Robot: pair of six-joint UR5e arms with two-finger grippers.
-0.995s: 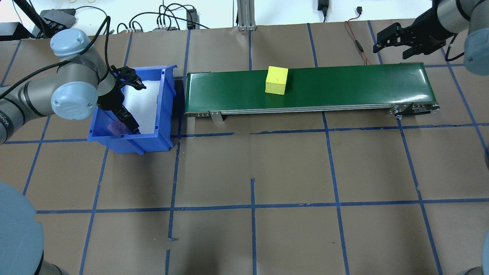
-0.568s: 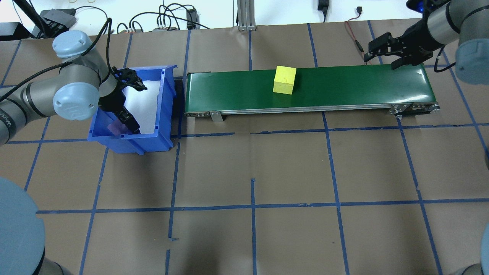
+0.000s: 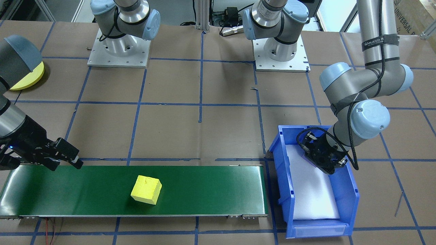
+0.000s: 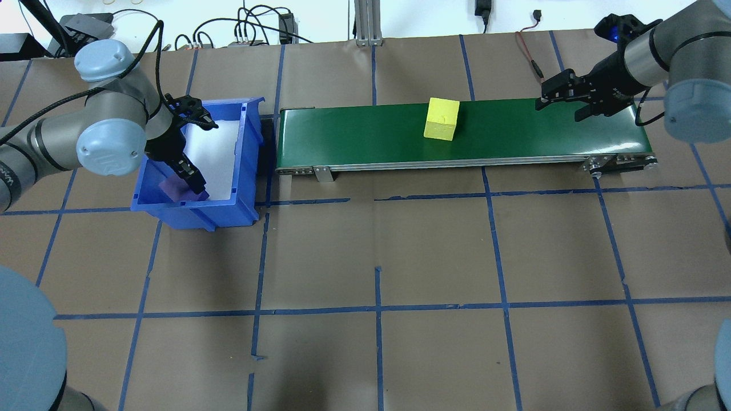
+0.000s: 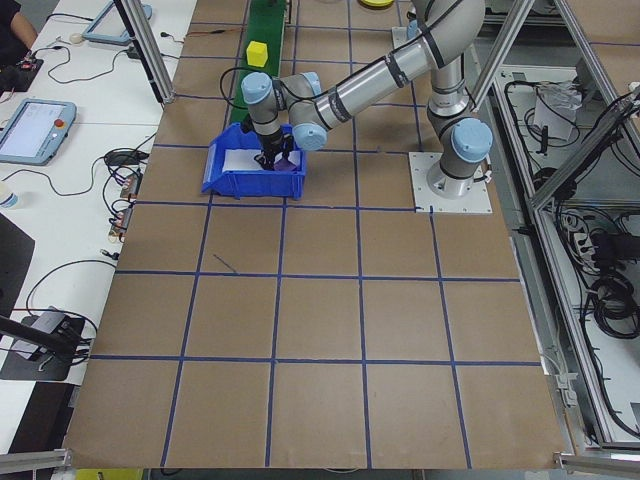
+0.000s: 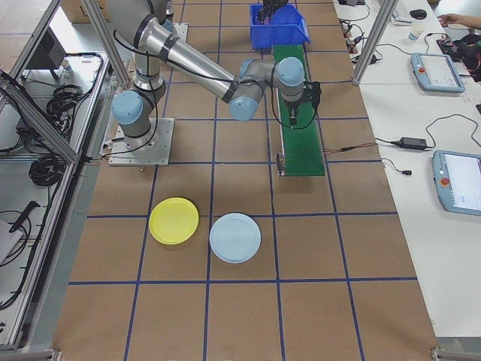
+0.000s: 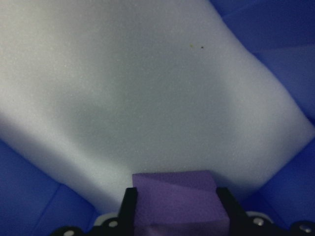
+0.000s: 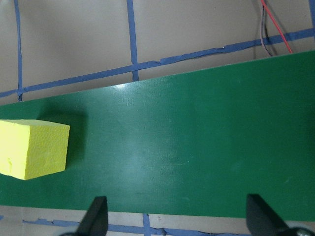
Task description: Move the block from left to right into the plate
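Note:
A purple block sits between the fingers of my left gripper, which is shut on it just above the white foam inside the blue bin. The overhead view shows that gripper and the block at the bin's near left corner. A yellow block lies on the green conveyor belt, a little left of its middle. My right gripper hangs open over the belt's right end with nothing in it; its wrist view shows the yellow block at the left. The yellow plate lies on the table, far from the belt.
A light blue plate lies beside the yellow one. In the front-facing view my right arm's elbow hides part of the yellow plate. Cables and a red wire run behind the belt. Blue tape lines grid the brown table.
The yellow block has travelled to the right along the belt. My right gripper has come down and left, over the belt's right end. My left gripper stays in the bin.

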